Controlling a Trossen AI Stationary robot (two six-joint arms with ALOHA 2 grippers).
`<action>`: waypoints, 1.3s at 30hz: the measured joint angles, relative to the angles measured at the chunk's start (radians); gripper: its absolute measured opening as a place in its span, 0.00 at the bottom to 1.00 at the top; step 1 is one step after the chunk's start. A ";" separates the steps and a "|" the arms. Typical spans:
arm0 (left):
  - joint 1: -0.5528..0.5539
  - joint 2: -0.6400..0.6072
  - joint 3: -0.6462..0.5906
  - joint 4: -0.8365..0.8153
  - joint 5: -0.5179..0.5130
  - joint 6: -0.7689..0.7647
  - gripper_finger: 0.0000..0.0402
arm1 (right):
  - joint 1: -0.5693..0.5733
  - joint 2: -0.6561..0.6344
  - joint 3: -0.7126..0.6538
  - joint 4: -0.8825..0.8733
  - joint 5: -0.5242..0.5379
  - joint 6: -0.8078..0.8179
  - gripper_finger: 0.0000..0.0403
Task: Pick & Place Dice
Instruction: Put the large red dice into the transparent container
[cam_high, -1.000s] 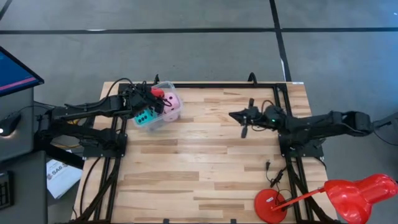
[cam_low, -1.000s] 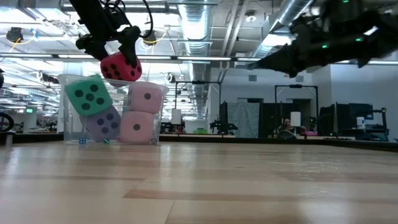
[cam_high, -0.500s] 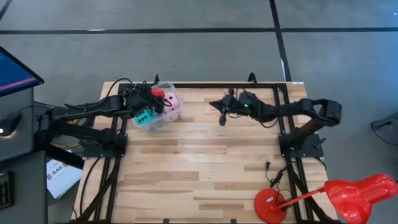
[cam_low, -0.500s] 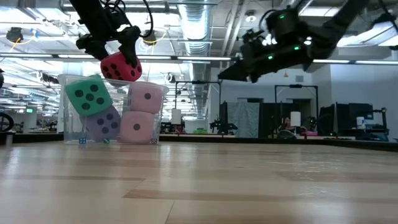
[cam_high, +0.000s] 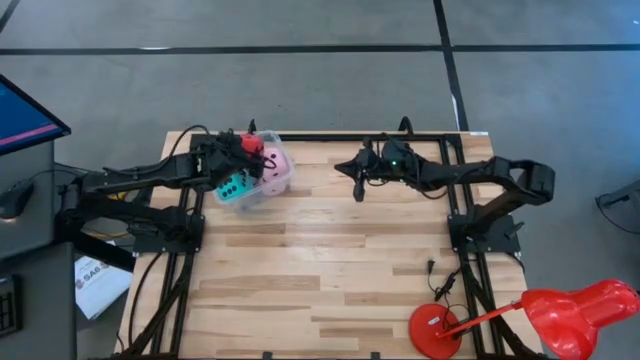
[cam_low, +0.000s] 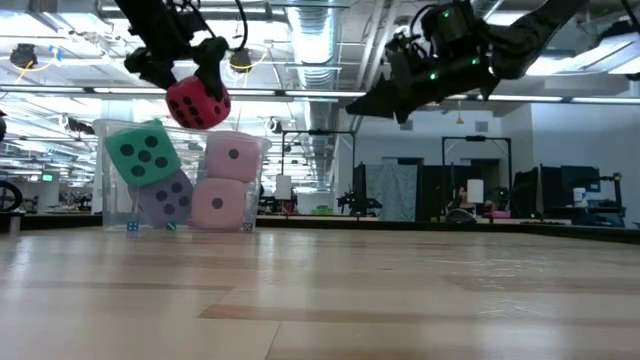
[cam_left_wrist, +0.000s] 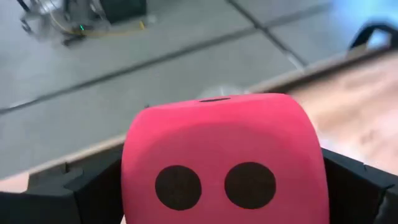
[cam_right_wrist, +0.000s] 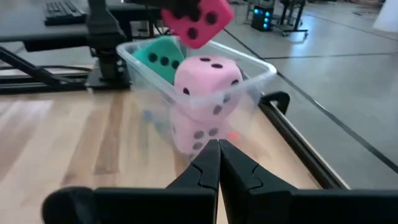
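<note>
Left tool (cam_low: 186, 68) clamped on the red die (cam_low: 198, 103), held in the air above the clear tub (cam_low: 255, 148) at the desk's (cam_high: 330, 270) far left corner. Left arm reaches in from the left edge, wrist over the tub. Inside the tub: cyan die (cam_low: 143, 153) on the violet-blue die (cam_low: 166, 198), two pink dice (cam_low: 231, 157) stacked beside them. Right tool (cam_right_wrist: 217, 163) fingers together, raised mid-desk, pointing toward the tub, arm extended from the right.
</note>
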 joint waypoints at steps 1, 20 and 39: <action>0.000 -0.007 0.000 0.019 -0.017 0.004 0.99 | 0.005 -0.012 0.000 -0.010 0.000 0.000 0.00; 0.031 0.002 -0.163 0.084 -0.131 -0.156 0.99 | 0.091 -0.083 0.000 -0.066 0.000 -0.008 0.00; 0.034 0.090 -0.241 0.513 0.333 -0.090 0.98 | 0.091 -0.083 0.000 -0.013 0.008 -0.026 0.00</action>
